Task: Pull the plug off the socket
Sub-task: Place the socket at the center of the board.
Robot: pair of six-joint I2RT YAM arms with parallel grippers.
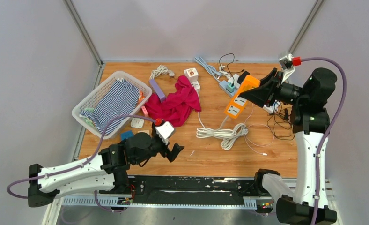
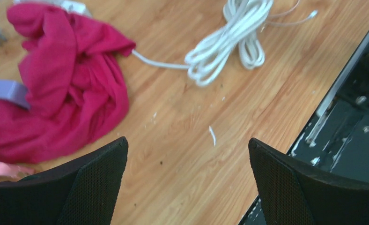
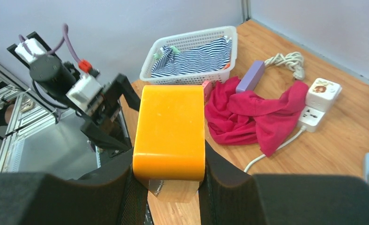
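An orange power strip [image 1: 239, 96] is held tilted above the table at the right; white outlets show on its lower half. No plug can be made out in it. My right gripper [image 1: 248, 89] is shut on its upper end. In the right wrist view the orange strip [image 3: 169, 126] fills the space between my right gripper's [image 3: 169, 161] black fingers [image 3: 126, 187]. My left gripper [image 1: 173, 150] is open and empty, well above bare wood near the front edge. It also shows open in the left wrist view [image 2: 187, 143].
A coiled white cable [image 1: 225, 133] lies mid-table, also in the left wrist view [image 2: 229, 37]. A red cloth [image 1: 178, 101], purple bar [image 1: 157, 89], white adaptors [image 1: 191, 74] and a basket [image 1: 86, 101] with striped cloth lie to the left. A grey-green power strip [image 1: 227, 86] and black cables [image 1: 278, 124] lie to the right.
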